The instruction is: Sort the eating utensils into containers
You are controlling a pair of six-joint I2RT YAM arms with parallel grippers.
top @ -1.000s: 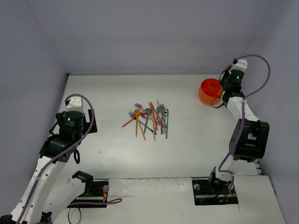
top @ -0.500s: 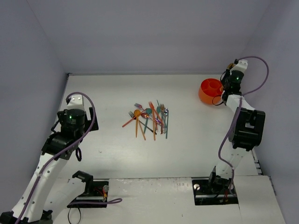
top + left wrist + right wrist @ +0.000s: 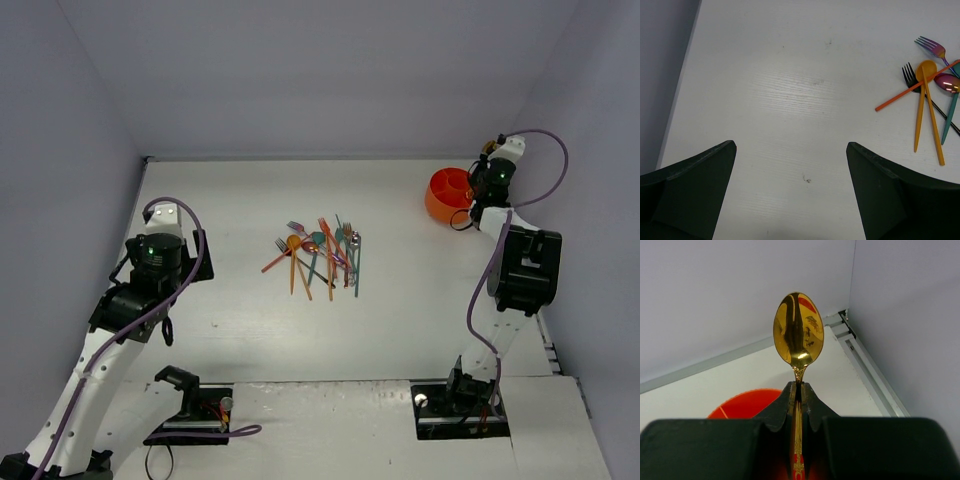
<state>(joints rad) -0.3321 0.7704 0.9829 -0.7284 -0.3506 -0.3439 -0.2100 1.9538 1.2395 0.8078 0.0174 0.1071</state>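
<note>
The eating utensils (image 3: 318, 255) lie in a loose pile mid-table: forks, spoons and sticks in orange, teal, purple and metal. An orange spoon (image 3: 925, 100), an orange stick (image 3: 910, 91), a purple fork (image 3: 935, 48) and a black fork (image 3: 910, 76) show at the right of the left wrist view. My left gripper (image 3: 790, 145) hangs open over bare table, left of the pile. My right gripper (image 3: 799, 386) is shut on the handle of a gold spoon (image 3: 798, 330), bowl pointing up, right over the orange container (image 3: 747, 402) at the far right (image 3: 447, 194).
Grey walls close in the table on the left, back and right. A metal rail (image 3: 867, 360) runs along the table's right edge, close behind the container. Both arm bases (image 3: 190, 410) sit at the near edge.
The right arm's elbow has swung up and in towards the back wall while its gripper stayed by the container with the spoon. The left arm shifted slightly.
</note>
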